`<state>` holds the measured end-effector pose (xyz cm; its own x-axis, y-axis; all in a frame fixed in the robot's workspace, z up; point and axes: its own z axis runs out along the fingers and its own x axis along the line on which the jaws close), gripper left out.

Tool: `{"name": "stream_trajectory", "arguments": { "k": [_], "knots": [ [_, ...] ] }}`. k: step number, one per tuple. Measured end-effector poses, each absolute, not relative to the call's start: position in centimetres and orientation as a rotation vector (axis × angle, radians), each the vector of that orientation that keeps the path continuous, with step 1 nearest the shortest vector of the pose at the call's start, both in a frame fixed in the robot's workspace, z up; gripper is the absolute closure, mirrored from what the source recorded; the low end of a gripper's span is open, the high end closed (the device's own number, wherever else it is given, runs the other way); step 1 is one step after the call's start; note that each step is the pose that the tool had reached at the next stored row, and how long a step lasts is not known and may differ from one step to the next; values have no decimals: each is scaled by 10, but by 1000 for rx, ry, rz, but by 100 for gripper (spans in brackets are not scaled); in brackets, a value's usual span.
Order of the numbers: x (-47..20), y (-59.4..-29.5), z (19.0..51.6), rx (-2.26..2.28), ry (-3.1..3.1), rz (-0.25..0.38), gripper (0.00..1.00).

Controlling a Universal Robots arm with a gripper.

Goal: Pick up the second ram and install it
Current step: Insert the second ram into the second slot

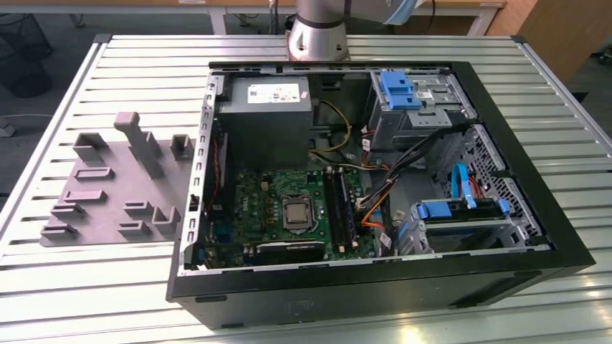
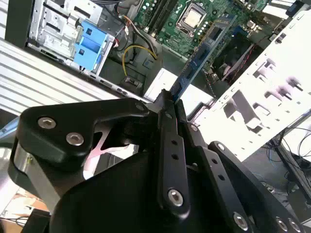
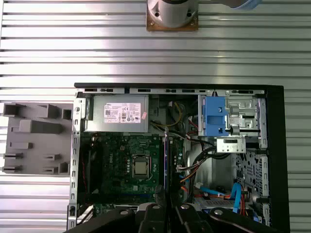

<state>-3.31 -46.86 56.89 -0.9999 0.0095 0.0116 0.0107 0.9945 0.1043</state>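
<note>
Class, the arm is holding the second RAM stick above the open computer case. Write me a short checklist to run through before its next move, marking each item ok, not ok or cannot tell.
1. Gripper shut on the second ram: ok.
2. Stick runs straight out from the fingertips in the second wrist view: ok.
3. Case open, motherboard exposed: ok.
4. Stick already seated in a slot: not ok, it is held well above the board.
5. Target slot free, latches open: cannot tell.
6. Orange cables beside the slots stay clear of the path: cannot tell.
</note>
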Motion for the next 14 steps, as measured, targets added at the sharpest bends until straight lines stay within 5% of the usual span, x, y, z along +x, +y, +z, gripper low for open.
{"name": "stream_trajectory", "arguments": {
  "k": [14],
  "knots": [
    [-33,-469,560,-16,-3127,-164,86]
  ]
}}
